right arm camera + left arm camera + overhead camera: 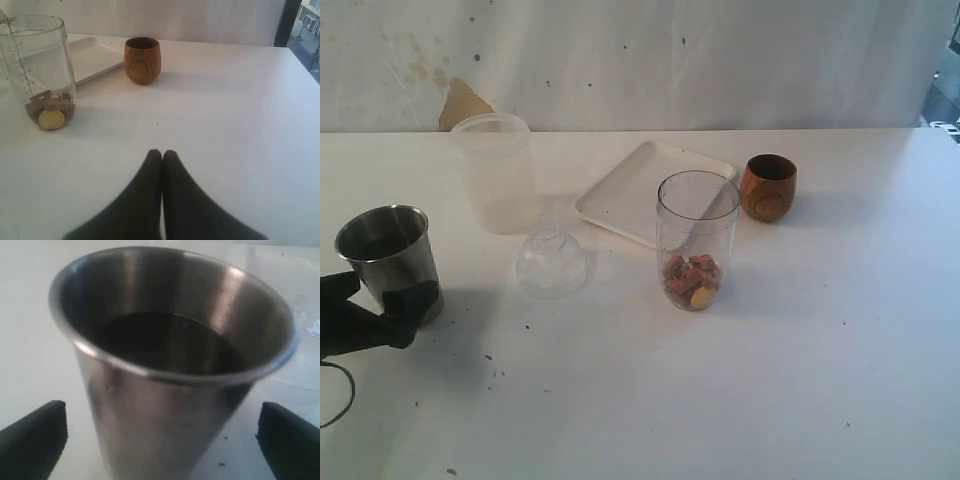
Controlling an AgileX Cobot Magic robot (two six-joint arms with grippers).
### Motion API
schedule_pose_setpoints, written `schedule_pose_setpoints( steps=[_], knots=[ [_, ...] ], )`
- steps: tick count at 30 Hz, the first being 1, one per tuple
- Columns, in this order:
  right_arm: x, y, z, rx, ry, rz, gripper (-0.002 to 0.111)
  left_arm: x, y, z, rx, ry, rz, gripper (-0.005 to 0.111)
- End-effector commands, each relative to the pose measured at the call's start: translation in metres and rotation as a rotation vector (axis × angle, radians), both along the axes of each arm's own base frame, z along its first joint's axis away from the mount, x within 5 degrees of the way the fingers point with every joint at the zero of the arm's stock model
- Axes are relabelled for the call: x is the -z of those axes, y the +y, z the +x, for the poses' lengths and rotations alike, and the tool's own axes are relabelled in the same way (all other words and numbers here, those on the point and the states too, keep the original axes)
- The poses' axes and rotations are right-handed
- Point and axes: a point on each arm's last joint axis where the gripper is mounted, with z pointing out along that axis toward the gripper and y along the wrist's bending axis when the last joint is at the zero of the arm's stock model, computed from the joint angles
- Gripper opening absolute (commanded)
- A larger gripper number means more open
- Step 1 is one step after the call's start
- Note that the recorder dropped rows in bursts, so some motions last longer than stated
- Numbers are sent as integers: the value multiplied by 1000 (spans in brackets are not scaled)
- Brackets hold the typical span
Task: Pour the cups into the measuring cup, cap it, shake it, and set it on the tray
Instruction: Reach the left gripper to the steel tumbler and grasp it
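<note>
A: Exterior view?
B: The steel tumbler stands upright on the counter, far left; the measuring cup is well to its right.
A: Left wrist view?
B: The left end effector is spread, flanking the steel tumbler.
A: Right wrist view?
B: The right end effector is pressed together, empty, and farther off.

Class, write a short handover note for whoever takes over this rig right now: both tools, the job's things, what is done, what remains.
Left tool: open, straddling the steel tumbler, not gripping; something dark inside it.
Right tool: shut, empty, over the table.
Measuring cup: upright near the tray, holding brown bits and a yellow piece. Wooden cup stands beside the tray; cap lies on the table.
Done: apparently the wooden cup's pour.
To do: pour tumbler, cap, shake, set on tray.
</note>
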Motion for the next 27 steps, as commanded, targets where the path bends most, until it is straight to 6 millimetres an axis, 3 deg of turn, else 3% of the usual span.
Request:
schedule_pose_setpoints(
  steps=[1, 15, 27],
  knots=[
    [0, 0, 0, 7, -11, 2, 0, 7, 0, 18, -8, -22, -7, 97],
    [0, 0, 0, 7, -11, 2, 0, 23, -1, 39, 19, -73, 10, 97],
    [0, 0, 0, 7, -11, 2, 0, 21, -4, 41, 67, -94, 30, 97]
  ],
)
